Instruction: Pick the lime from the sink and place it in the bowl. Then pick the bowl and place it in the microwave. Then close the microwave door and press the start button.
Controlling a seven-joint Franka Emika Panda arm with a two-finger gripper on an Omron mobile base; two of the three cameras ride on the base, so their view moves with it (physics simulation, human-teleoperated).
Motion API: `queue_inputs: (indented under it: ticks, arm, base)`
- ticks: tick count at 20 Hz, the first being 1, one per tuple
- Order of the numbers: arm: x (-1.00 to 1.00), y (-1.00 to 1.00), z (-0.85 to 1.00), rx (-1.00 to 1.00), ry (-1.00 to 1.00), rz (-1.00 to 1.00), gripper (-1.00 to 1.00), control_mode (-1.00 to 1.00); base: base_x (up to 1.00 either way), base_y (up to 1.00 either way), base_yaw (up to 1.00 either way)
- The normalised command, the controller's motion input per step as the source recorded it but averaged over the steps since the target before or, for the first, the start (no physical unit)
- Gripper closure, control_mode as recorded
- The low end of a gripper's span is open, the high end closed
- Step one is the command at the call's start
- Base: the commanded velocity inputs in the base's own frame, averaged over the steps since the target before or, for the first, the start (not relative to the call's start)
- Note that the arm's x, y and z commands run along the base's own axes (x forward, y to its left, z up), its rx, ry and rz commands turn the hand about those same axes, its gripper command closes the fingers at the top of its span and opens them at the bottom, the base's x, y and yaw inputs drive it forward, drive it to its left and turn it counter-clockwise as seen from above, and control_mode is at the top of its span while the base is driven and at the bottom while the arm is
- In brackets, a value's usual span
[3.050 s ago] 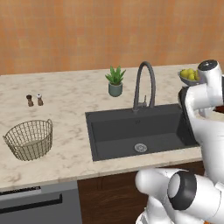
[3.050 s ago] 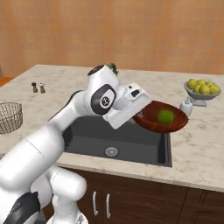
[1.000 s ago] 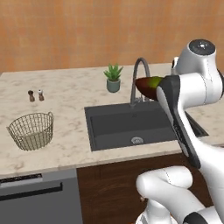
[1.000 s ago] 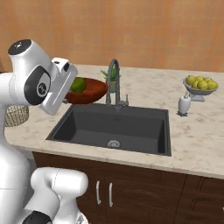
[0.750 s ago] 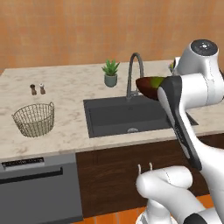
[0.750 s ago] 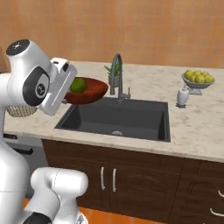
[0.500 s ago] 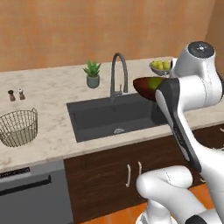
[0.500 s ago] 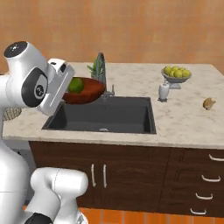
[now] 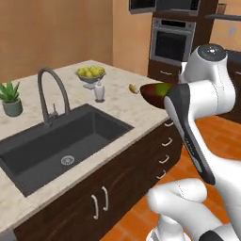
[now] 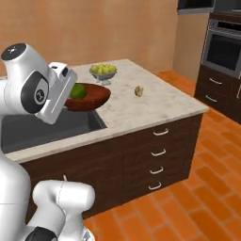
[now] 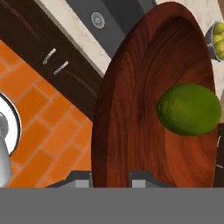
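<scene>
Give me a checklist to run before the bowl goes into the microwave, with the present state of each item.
1. Lime in the bowl: ok, it lies inside.
2. Claw shut on the bowl's rim: ok, one finger on each side.
3. Bowl level: ok, in the right base view it looks about flat and the lime stays put.
4. Bowl clear of the counter: ok, held above it.
5. Sink free of the lime: ok.
6. Microwave door open: cannot tell.
</scene>
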Motion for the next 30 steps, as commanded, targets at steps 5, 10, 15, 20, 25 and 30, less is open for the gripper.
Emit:
queue_inputs:
  ticks: [5,10,15,20,25,30]
  arm:
    - [0.0,0.0,0.0,0.0,0.0,0.0,1.0,1.0]
    - [0.0,0.0,0.0,0.0,0.0,0.0,1.0,1.0]
    - [0.0,0.0,0.0,0.0,0.0,0.0,1.0,1.0]
    - [0.0,0.0,0.0,0.0,0.0,0.0,1.0,1.0]
    - [0.0,0.0,0.0,0.0,0.0,0.0,1.0,1.0]
    - [0.0,0.0,0.0,0.0,0.0,0.0,1.0,1.0]
  base:
    - [0.0,-0.34,-0.8]
    - [0.13,-0.41,-0.69]
    - [0.49,-0.42,-0.53]
    - [0.97,-0.33,-0.29]
    - [1.0,-0.38,-0.12]
    - [1.0,-0.26,-0.14]
